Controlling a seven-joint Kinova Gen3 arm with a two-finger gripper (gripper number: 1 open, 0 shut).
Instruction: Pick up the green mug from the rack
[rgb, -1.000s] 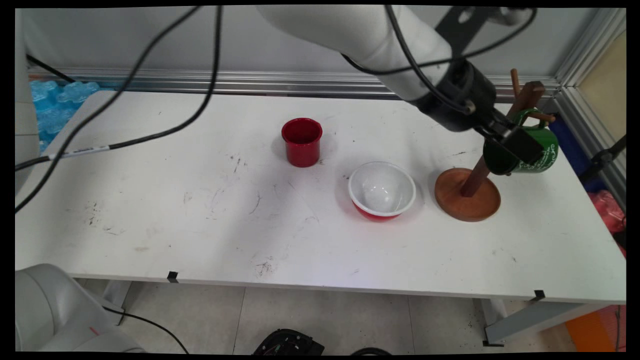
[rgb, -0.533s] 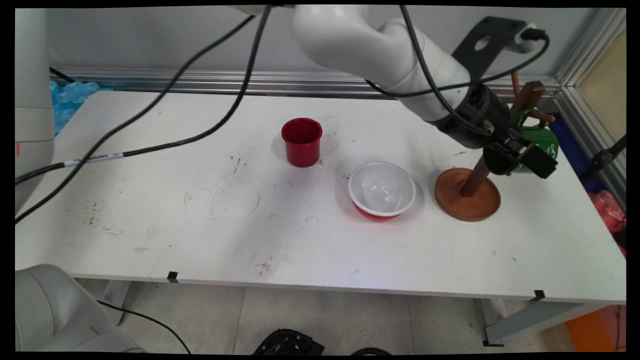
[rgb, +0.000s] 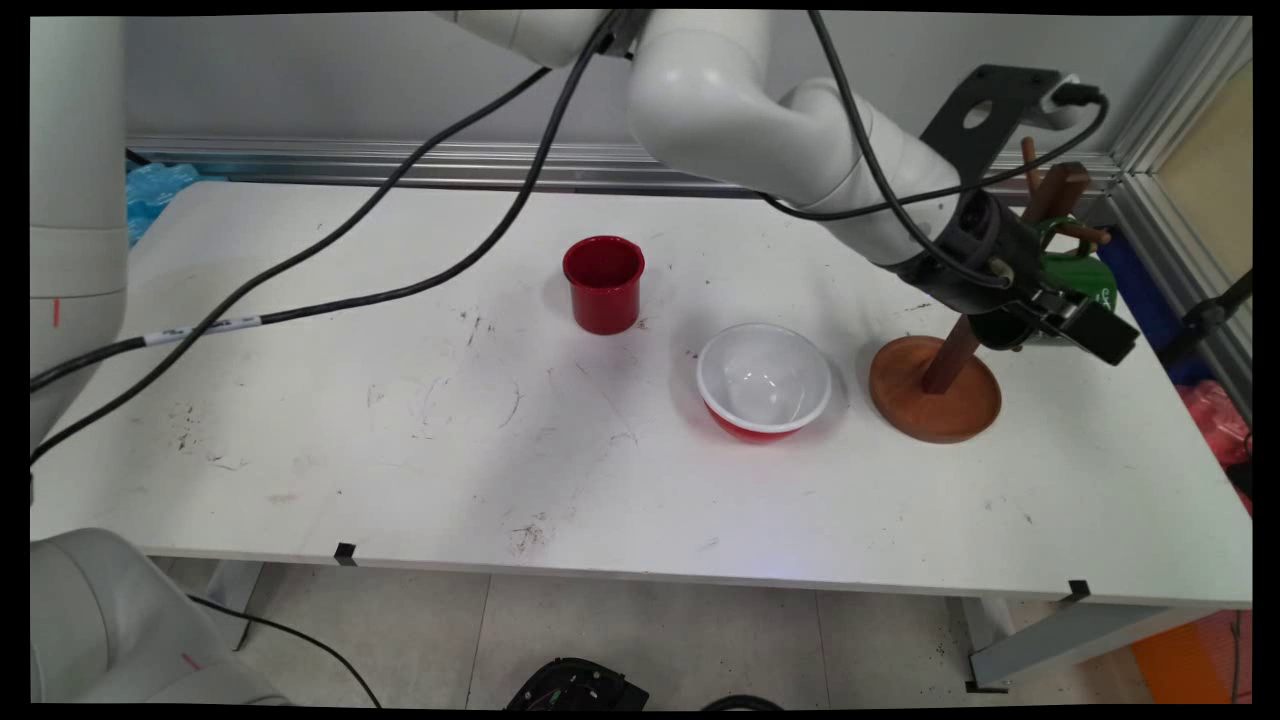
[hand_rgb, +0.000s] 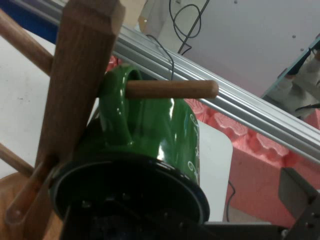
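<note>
A green mug (rgb: 1088, 276) hangs tilted against the wooden mug tree (rgb: 1052, 196) at the table's right end. My gripper (rgb: 1068, 325) is shut on the mug's rim, with one black finger (rgb: 1100, 336) outside the mug's wall. In the hand view the green mug (hand_rgb: 165, 130) fills the middle, its dark opening toward the camera. Its handle is looped over a wooden peg (hand_rgb: 172, 89) that sticks out from the mug tree's post (hand_rgb: 80, 75). The tree's round base (rgb: 935, 392) rests on the table below the mug.
A white bowl with a red outside (rgb: 764, 380) sits just left of the tree's base. A red cup (rgb: 603, 283) stands further left and back. Black cables hang from the arm across the table's left half. An aluminium frame runs along the back and right edges.
My gripper has moved right and down, and the green mug still hangs where it was. The arm's links have swung rightward. Bowl and cup are unmoved.
</note>
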